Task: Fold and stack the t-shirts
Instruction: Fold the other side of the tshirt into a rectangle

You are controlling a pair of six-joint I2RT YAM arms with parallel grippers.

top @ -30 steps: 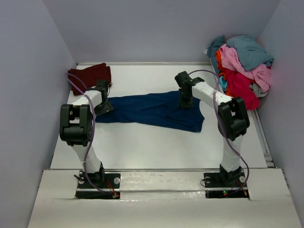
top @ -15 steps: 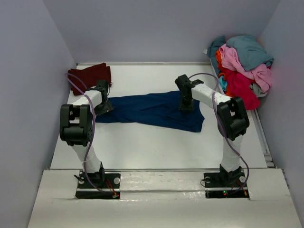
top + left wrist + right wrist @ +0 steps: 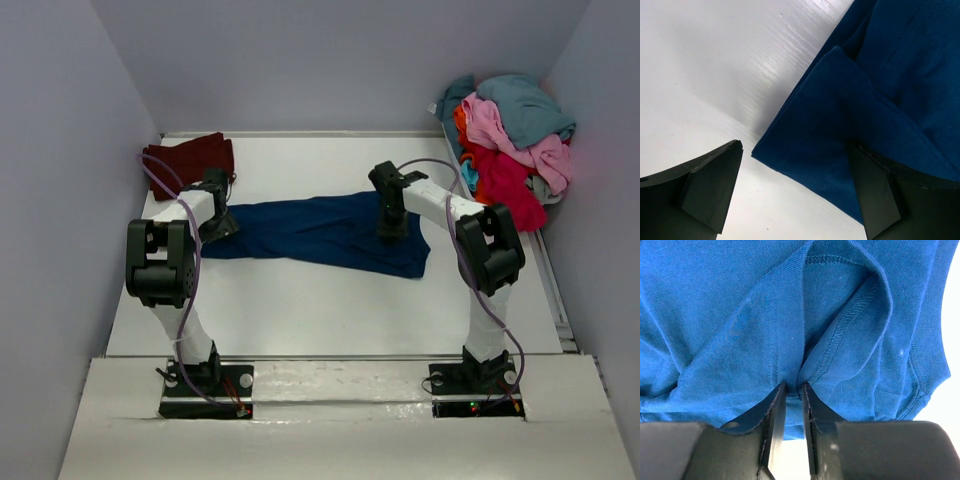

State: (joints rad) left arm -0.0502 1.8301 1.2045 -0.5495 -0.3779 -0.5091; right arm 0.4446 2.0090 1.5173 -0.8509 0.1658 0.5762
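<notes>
Right wrist: right gripper tight on navy t-shirt fold; left wrist: left gripper wide astride its edge.

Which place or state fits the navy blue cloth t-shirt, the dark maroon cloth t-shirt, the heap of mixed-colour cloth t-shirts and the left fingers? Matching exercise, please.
1 navy blue cloth t-shirt
2 dark maroon cloth t-shirt
3 heap of mixed-colour cloth t-shirts
4 left fingers

A far left corner
B wide apart
C spread in the middle
D far right

Pairs: 1-C, 2-A, 3-D, 4-B
</notes>
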